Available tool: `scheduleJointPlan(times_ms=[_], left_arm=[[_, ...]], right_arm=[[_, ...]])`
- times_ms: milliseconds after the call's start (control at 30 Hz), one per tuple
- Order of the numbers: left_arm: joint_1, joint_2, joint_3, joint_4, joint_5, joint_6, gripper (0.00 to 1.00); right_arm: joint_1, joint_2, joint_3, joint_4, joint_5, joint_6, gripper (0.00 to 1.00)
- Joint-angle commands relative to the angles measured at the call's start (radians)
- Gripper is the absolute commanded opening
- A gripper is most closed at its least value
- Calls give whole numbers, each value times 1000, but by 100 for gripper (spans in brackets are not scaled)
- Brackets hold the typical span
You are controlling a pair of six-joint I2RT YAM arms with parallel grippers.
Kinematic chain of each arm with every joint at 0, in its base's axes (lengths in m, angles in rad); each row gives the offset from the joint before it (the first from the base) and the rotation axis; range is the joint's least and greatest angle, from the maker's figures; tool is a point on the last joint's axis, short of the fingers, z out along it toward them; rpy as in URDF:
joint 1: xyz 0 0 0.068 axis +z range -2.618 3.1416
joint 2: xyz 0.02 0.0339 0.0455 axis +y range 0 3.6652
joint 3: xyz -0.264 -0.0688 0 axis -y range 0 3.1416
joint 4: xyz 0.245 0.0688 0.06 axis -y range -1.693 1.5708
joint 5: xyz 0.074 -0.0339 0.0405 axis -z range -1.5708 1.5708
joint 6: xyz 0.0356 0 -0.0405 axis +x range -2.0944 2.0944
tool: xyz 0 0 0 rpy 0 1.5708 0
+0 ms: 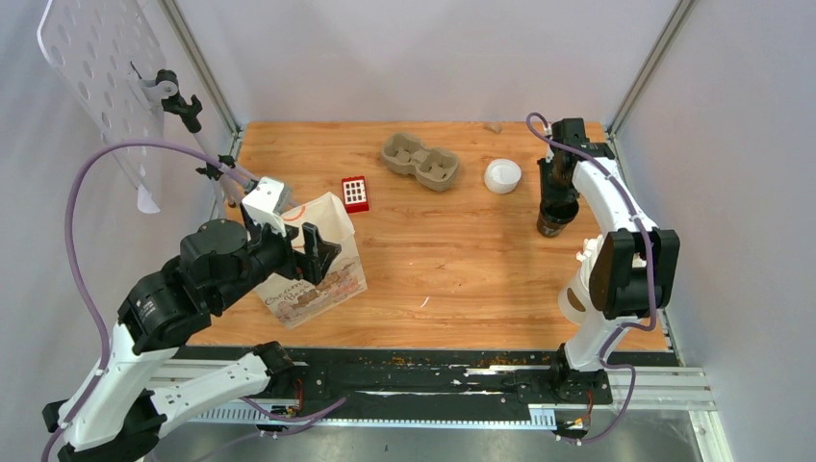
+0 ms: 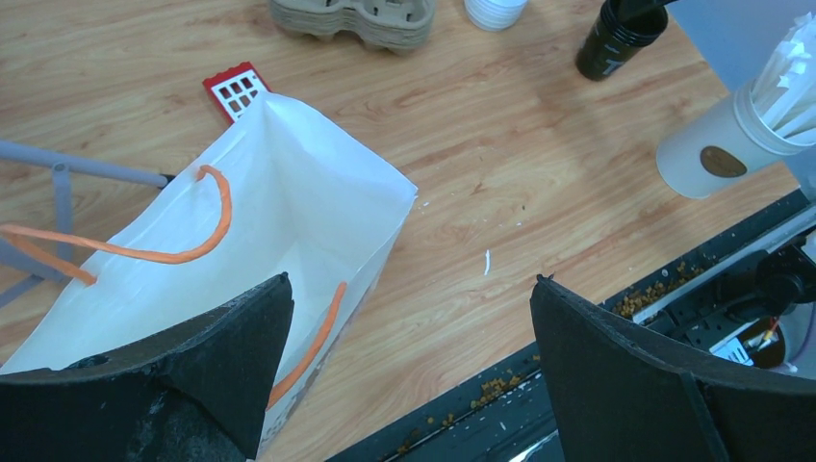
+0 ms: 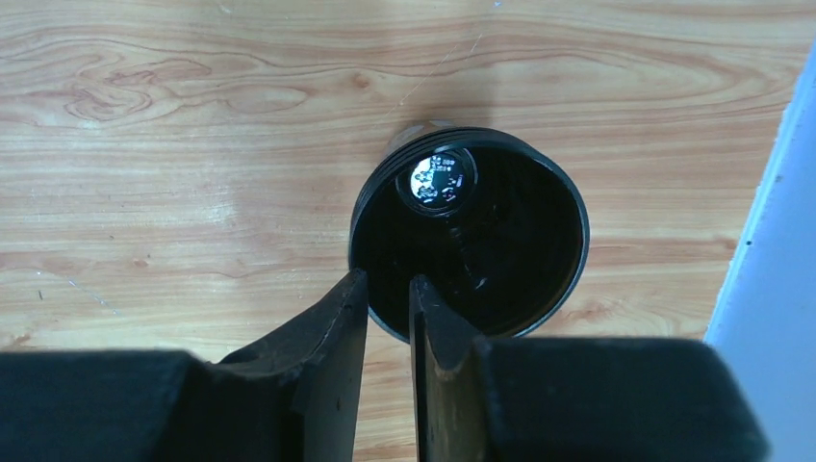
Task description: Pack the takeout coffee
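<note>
Left hand [image 2: 409, 289]: released, jaws wide, above the open paper bag [image 2: 318, 192] at near left. Right hand [image 3: 385, 289]: slightly open just above the near rim of the lidless cup [image 3: 481, 241], upright at the desk's [image 1: 462, 260] right. The cup is probably light and thin-walled, so pinch gently and keep it level. Lid [image 1: 502, 175] and tray [image 1: 420, 161] lie farther back; the path to the bag appears unobstructed.

Bright, even light is coming down from overhead, spreading softly over the wooden table [image 1: 452, 260] and leaving only faint shadows. In the right wrist view a dim shadow is lying at 12 o'clock of the dark cup [image 3: 500, 260], and a small glint is shining inside it at 11 o'clock. The fingers [image 2: 625, 385] of the right gripper are looming close and blurring slightly at 6 o'clock
</note>
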Motion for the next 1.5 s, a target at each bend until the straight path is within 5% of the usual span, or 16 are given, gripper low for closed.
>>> scheduleJointPlan(times_ms=[0, 1467], left_arm=[[-5, 21, 16, 11, 43, -25, 100], [-5, 15, 6, 16, 18, -35, 100]], right_arm=[[-19, 8, 50, 10, -90, -40, 23], [-24, 91, 138, -72, -117, -85, 17]])
